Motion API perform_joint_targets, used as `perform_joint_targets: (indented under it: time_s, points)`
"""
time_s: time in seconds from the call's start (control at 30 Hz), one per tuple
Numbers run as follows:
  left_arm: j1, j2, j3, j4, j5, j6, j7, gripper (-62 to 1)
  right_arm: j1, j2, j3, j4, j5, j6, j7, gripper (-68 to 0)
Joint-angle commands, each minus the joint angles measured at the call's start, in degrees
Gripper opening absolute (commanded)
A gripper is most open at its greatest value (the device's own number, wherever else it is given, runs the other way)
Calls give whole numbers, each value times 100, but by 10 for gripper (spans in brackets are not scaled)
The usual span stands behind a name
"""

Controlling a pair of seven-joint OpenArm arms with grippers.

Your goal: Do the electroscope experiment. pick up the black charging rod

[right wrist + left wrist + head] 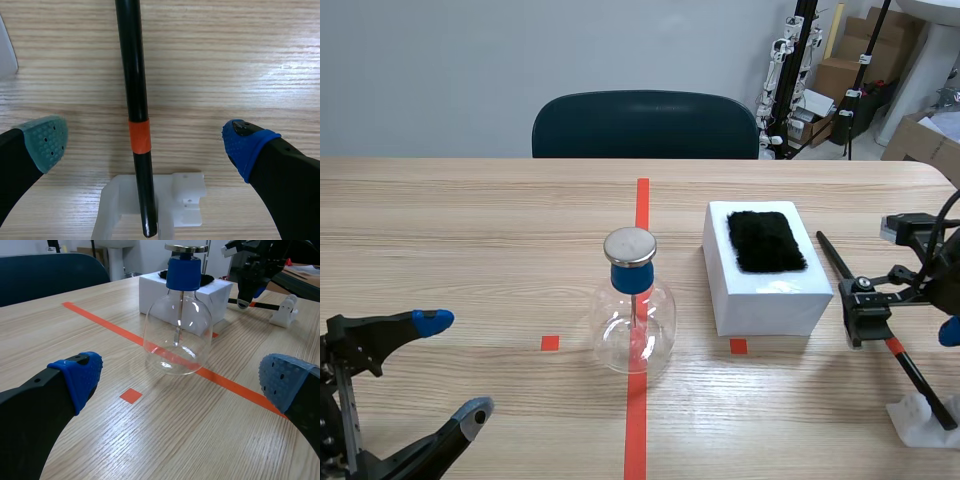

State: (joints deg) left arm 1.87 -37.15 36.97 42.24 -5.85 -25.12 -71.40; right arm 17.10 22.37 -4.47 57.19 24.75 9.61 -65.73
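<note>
The black charging rod (134, 75) with an orange band (139, 136) rests at a slant, its near end in a white stand (186, 199). My right gripper (145, 139) is open and straddles the rod at the band; both pads stand well off it. In the scene view the rod (832, 256) runs from beside the white box to the stand (923, 420) at the right, with the right gripper (905, 320) over it. My left gripper (455, 365) is open at the near left, holding nothing. From its wrist view the left gripper (182, 380) faces the glass electroscope flask (177, 335).
The electroscope flask (633, 320), with a blue collar and metal disc, stands on the orange centre line. A white box (770, 295) carries a black fur pad (766, 240). A dark chair (645, 125) is behind the table's far edge.
</note>
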Motion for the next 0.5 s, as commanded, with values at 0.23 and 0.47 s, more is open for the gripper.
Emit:
perform_joint_targets:
  time_s: [0.23,0.47]
  points:
    - [-66,-2,-24,76,-48,7,-76,14,-63,81,63,17,-35,26,-101,-35]
    - [-66,0,-24,76,-48,7,-76,14,-125,83,63,17,-15,26,-96,-35]
